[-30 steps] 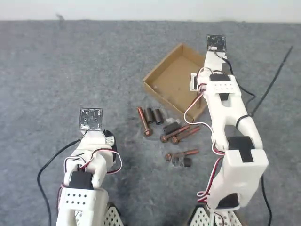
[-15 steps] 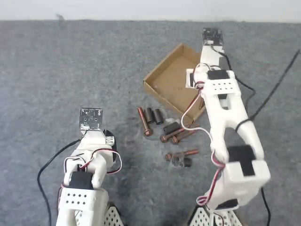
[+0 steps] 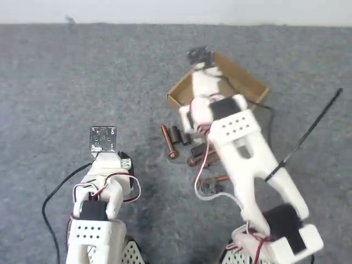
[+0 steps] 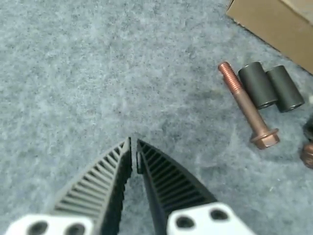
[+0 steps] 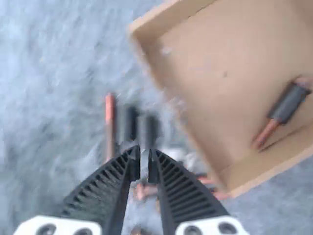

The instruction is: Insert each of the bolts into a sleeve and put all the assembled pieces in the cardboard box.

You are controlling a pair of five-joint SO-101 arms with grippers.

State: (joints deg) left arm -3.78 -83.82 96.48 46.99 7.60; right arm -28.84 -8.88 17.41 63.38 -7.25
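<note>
So far 1 assembled piece (image 5: 281, 115) lies in cardboard box (image 5: 210, 63) beside right gripper (image 5: 143, 155), closed & empty like left gripper (image 4: 133, 147); loose bolts (image 4: 244, 105), sleeves (image 4: 258, 84) ahead still unassembled.

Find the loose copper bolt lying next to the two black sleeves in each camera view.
High view: the bolt lies mid-table, beside the black sleeves.
Left wrist view: the bolt lies slanted alongside both sleeves.
Right wrist view: the bolt is a blurred orange streak next to the sleeves.
Shared landmark: the cardboard box, just past the sleeves.
</note>
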